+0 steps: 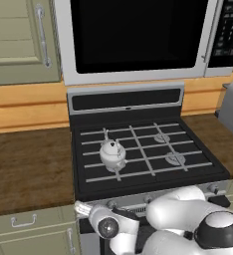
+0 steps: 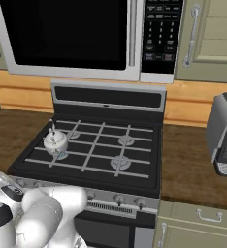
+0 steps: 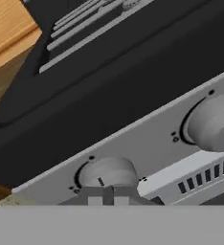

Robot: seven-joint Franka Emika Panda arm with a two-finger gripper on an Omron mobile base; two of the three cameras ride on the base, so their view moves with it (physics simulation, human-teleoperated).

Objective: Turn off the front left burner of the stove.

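Observation:
The stove (image 1: 153,180) is a black gas range with pale grey grates and a silver knob strip (image 3: 147,143) along its front. A small white kettle (image 1: 112,153) stands on the front left burner (image 2: 61,155), which shows a faint blue glow under it. My gripper (image 3: 108,196) is at the left end of the knob strip, its dark fingertips shut together right at the lower edge of the leftmost round knob (image 3: 106,172). A second knob (image 3: 212,122) sits further right. From the left base view the hand (image 1: 82,208) is low, against the stove's front left corner.
A silver microwave (image 1: 138,40) hangs above the stove. A coffee machine stands on the right wooden counter (image 2: 188,164). More counter (image 1: 29,164) lies left, with drawers (image 1: 24,221) below. Two bare burner discs (image 1: 175,158) are on the stove's right side.

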